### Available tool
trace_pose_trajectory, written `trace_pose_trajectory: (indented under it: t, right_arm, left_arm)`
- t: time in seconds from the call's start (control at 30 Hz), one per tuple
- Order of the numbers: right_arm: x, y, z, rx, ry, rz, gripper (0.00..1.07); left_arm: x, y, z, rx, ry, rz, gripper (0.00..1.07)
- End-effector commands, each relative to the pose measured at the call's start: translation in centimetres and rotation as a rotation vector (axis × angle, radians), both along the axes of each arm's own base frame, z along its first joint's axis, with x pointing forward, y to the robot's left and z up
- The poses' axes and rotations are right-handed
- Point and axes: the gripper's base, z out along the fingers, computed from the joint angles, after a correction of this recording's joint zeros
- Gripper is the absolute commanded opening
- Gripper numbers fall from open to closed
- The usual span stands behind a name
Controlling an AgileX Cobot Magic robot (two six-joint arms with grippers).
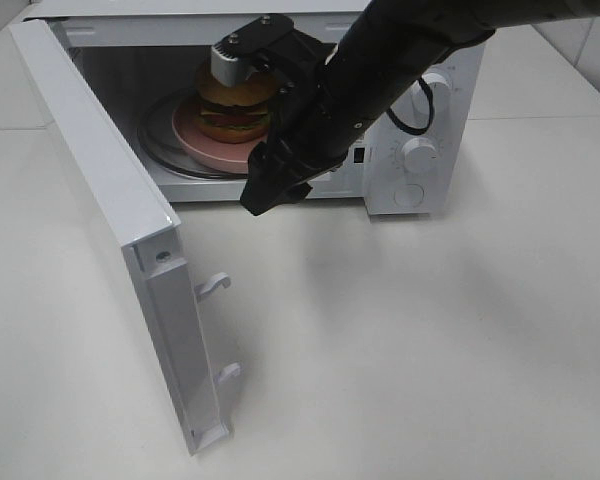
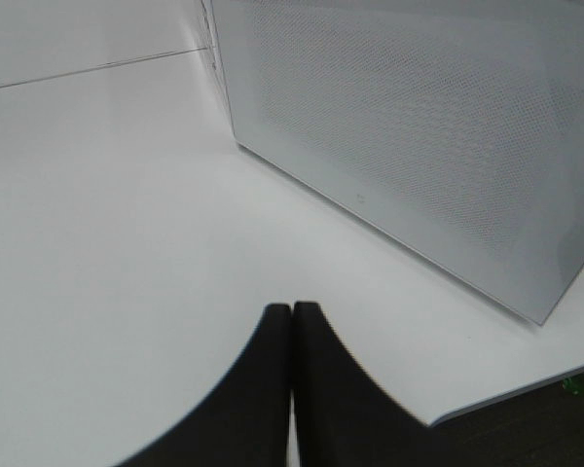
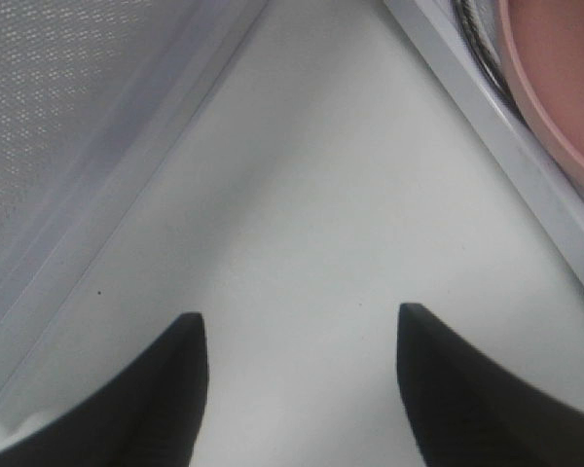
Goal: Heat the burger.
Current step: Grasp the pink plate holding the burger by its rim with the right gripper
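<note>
The door (image 1: 110, 200) stands wide open, its hooks (image 1: 212, 285) bare; beside its mesh face hangs the left gripper (image 2: 292, 309), fingers pressed together on nothing; a push from there placed badly could probably slide the whole microwave (image 1: 420, 110) rather than swing the door. Further in, the right gripper (image 3: 297, 326) points down at the table (image 1: 400, 340) just before the sill, jaws apart and empty; its arm lies across the opening, so a door swung too soon would likely strike it, and a careless pull-back might clip the plate (image 1: 215, 150) and drag it out. Deepest, the burger (image 1: 235, 105) sits on that plate inside the microwave; a knock could topple it.

Count: one door, two hooks, two grippers, one plate, one burger, one microwave.
</note>
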Motion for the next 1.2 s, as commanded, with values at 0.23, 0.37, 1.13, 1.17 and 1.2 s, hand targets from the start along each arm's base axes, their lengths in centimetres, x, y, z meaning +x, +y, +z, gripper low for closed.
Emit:
trace_pose_trajectory:
  t: [0.23, 0.37, 1.13, 1.17, 1.2]
  right_arm:
    - [0.1, 2.0, -0.3, -0.085, -0.194, 0.177, 0.69]
    - [-0.1, 2.8, -0.9, -0.177, -0.301, 0.273, 0.74]
    - [2.3, 6.4, -2.8, -0.366, -0.551, 0.390, 0.77]
    - [2.4, 6.4, -3.0, -0.375, -0.556, 0.393, 0.77]
    - [2.4, 6.4, -3.0, -0.375, -0.556, 0.393, 0.77]
  left_arm:
    - [-0.3, 0.0, 0.0, -0.014, -0.030, 0.005, 0.00]
    - [-0.3, 0.0, 0.0, -0.013, -0.031, 0.004, 0.00]
    - [-0.3, 0.0, 0.0, -0.013, -0.031, 0.004, 0.00]
    - [-0.3, 0.0, 0.0, -0.013, -0.031, 0.004, 0.00]
    - [-0.3, 0.0, 0.0, -0.013, -0.031, 0.004, 0.00]
